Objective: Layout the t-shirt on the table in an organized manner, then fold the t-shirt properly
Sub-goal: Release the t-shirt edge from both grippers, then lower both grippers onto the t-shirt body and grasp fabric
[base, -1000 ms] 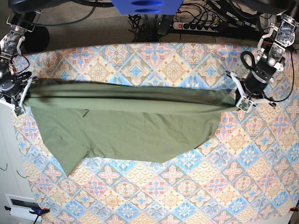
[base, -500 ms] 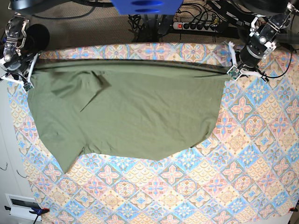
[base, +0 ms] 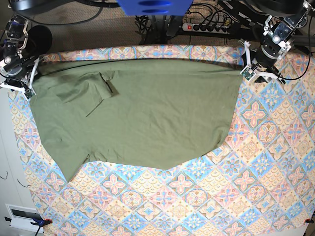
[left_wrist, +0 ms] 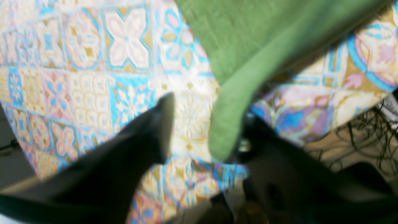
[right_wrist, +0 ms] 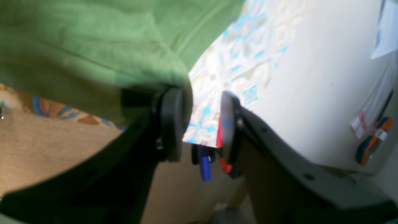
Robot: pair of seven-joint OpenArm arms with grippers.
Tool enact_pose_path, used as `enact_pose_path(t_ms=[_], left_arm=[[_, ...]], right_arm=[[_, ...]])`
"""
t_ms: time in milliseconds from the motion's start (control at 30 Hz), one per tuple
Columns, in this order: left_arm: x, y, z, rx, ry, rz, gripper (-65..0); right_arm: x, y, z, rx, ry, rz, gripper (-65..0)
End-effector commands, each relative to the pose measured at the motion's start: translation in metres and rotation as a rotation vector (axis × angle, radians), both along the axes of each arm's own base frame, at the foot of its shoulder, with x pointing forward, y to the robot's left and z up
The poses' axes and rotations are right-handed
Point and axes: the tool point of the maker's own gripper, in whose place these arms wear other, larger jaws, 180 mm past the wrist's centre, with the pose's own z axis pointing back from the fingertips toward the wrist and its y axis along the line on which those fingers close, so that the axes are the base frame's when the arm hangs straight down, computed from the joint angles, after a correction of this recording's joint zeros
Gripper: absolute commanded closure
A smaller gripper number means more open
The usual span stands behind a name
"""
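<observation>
- The t-shirt [base: 138, 115] lies spread across the far half of the table [base: 206, 201], olive green, with its long straight edge running along the table's back border.
- The near edge of the shirt is uneven: it slopes down to a point at the near left and rises toward the right side.
- A small flap of fabric [base: 109, 84] is folded over on the shirt's surface, toward the far left.
- The left gripper [base: 255, 73] sits at the far right corner of the shirt in the overhead view, at the table's back edge.
- In the left wrist view, the left gripper [left_wrist: 202, 130] has its jaws spread apart. A rolled corner of the t-shirt [left_wrist: 236, 93] drapes against the right-hand finger; the other finger [left_wrist: 161, 124] stands clear of the cloth, with the patterned table [left_wrist: 93, 77] visible between them. The cloth is not pinched.
- The right gripper [base: 19, 84] sits at the far left corner of the shirt in the overhead view, just at the table's edge.
- In the right wrist view, the right gripper [right_wrist: 202, 124] has a clear gap between its two round pads [right_wrist: 172, 124]. The t-shirt [right_wrist: 93, 46] hangs over the back of the left-hand pad but does not cross the gap; the table [right_wrist: 236, 62] corner shows through it. The grip is released.
- A power strip [base: 206, 27] with cables lies on the floor beyond the table.
- A blue fixture [base: 153, 6] sits at the top centre of the overhead view.
</observation>
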Motion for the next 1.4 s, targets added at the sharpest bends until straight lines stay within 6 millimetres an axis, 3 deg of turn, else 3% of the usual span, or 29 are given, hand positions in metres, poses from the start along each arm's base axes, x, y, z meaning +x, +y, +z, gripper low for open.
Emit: enact_pose_path(t_ms=[0,167,333,467,533,700,900,1200,1367], left_arm=[[0.006,-0.004,0.010,-0.011,-0.029,-0.008,-33.2],[0.007,-0.005,0.011,-0.048,-0.014,0.022,-36.5],[0.030,0.016,0.031,-0.028,-0.105,0.088,-36.5],[0.072,0.010,0.056,-0.091,-0.250,0.150,-36.5],[0.089,0.005,0.068,-0.120,-0.308,0.161,-36.5],[0.123,-0.006,0.083,-0.196,-0.401,0.207,-36.5],[0.175,-0.022,0.057,-0.267,-0.382,0.263,-36.5],[0.261,-0.065,0.028,-0.388,-0.321,0.360,-36.5],[0.292,-0.080,0.010,-0.434,-0.289,0.415,-36.5]], right_arm=[[0.005,-0.010,0.014,-0.041,-0.022,-0.001,-19.6],[0.001,-0.029,0.028,-0.066,-0.059,-0.060,-19.7],[-0.001,-0.041,0.037,-0.083,-0.082,-0.096,-19.7],[-0.002,-0.044,0.040,-0.086,-0.093,-0.105,-19.7],[0.011,-0.040,0.043,-0.075,-0.125,-0.097,-19.7],[0.058,0.003,0.040,0.036,-0.231,-0.056,-19.7],[0.101,0.045,0.043,0.131,-0.312,-0.001,-19.7],[0.132,0.086,0.049,0.159,-0.326,0.124,-19.6],[0.133,0.115,0.035,0.216,-0.307,0.156,-19.6]])
